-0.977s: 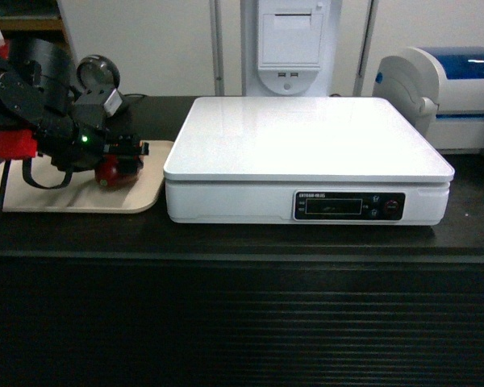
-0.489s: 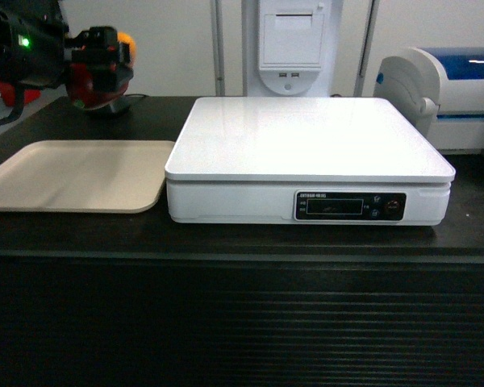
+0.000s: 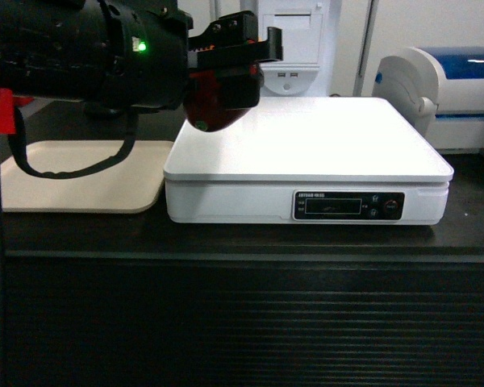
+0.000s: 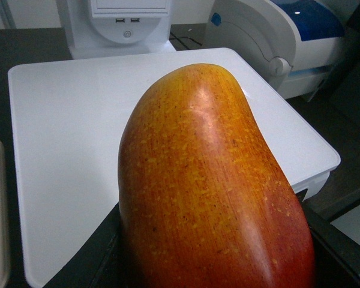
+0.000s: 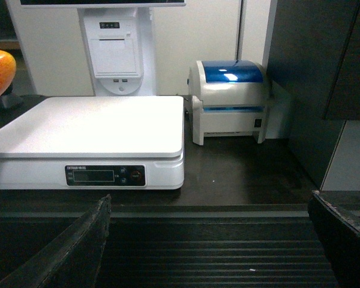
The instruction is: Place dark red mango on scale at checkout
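My left gripper (image 3: 230, 68) clenches the one mango (image 4: 210, 186), held in the air over the left edge of the scale (image 3: 306, 153); the platform's whole white top lies bare. My right gripper (image 5: 210, 240) hangs released before the checkout (image 3: 242, 322). One tray (image 3: 89, 181), one printer (image 5: 228, 102).

A long black checkout (image 3: 242, 242) counter with a dark top and a ribbed black front. Directly on the top, from left to right: a flat beige tray (image 3: 81, 189), the large white scale (image 3: 306, 157) with its dark display panel at the near side, and a white-and-blue printer (image 3: 448, 93) at the far right. Behind the scale, at the far edge, a white upright terminal (image 3: 294, 48).
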